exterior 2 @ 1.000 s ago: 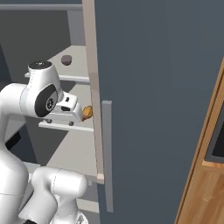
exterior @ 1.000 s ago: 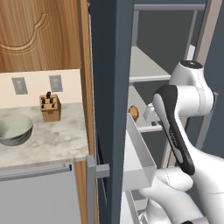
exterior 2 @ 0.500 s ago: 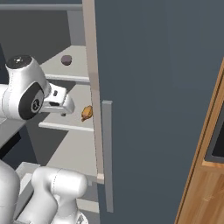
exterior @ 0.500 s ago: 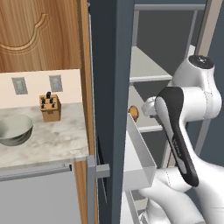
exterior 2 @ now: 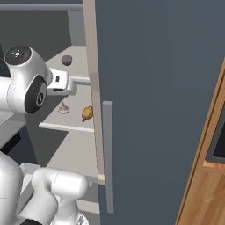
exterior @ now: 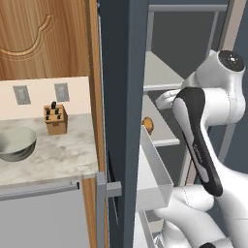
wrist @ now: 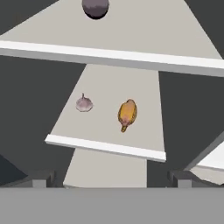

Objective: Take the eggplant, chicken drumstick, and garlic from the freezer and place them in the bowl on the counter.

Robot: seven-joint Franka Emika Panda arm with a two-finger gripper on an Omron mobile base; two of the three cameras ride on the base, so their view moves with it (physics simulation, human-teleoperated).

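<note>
Inside the open freezer, the dark purple eggplant lies on the upper shelf. One shelf lower, the pale garlic and the orange-brown chicken drumstick lie side by side. My gripper hovers between the two shelves, above and in front of the garlic and drumstick. It is open, its fingertips stand wide apart and nothing is between them. The grey-green bowl sits on the counter left of the freezer.
The dark freezer door stands between the shelves and the counter, with its grey bar handle. A translucent white bin hangs on its inner side. A knife block stands at the back of the counter, under a wooden wall cupboard.
My hand has risen from the level of the drumstick's shelf to between the two shelves, and the elbow has lifted. The garlic now shows beside the drumstick. The foods have not moved.
</note>
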